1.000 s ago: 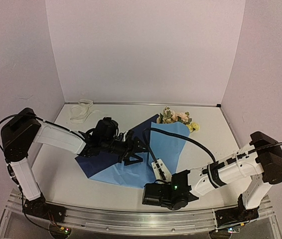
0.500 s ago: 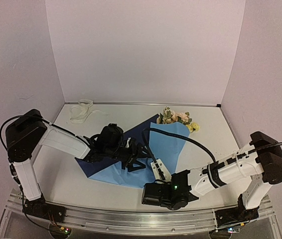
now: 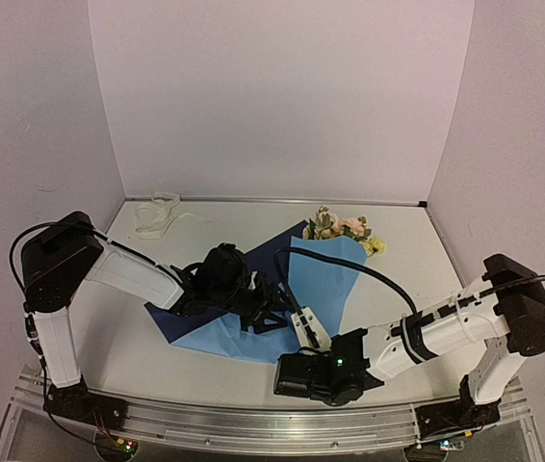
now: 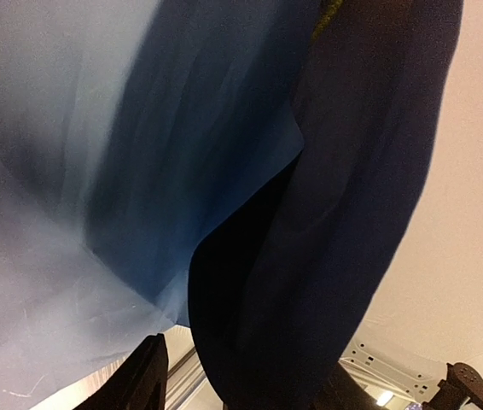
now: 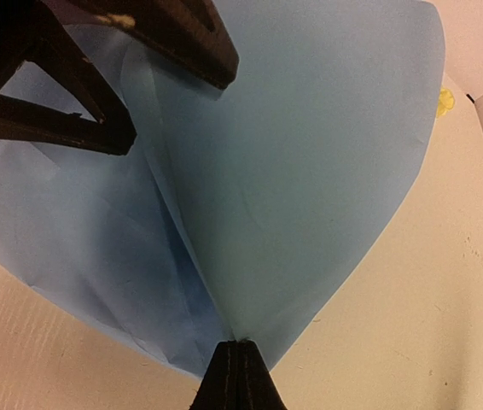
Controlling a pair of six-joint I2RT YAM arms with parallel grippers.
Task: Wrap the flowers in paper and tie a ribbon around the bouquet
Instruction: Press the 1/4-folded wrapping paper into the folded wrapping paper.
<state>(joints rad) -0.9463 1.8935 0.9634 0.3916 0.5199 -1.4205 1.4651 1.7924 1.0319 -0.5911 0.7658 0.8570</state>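
The job is at its wrapping stage, and early in it. The flowers lie on the paper near the middle of the desk, their blooms poking past the sheet's far edge while the stems are hidden under the light blue layer. One side of the sheet is folded over them, but the dark blue side to the left lies flat and open, so no closed cone is formed yet. The right gripper has its fingertips pressed together on the sheet's near point, where the creases run together, pinning the bottom of the would-be bouquet. The left gripper is low over the middle of the sheet with its fingers apart, a raised fold of paper between them rather than nipped. It looks set to take that fold and carry it across. The ribbon sits bunched in the far left corner, well apart from everything, untouched. By my reading the rest of the fold-over and the whole tying step are left to do.
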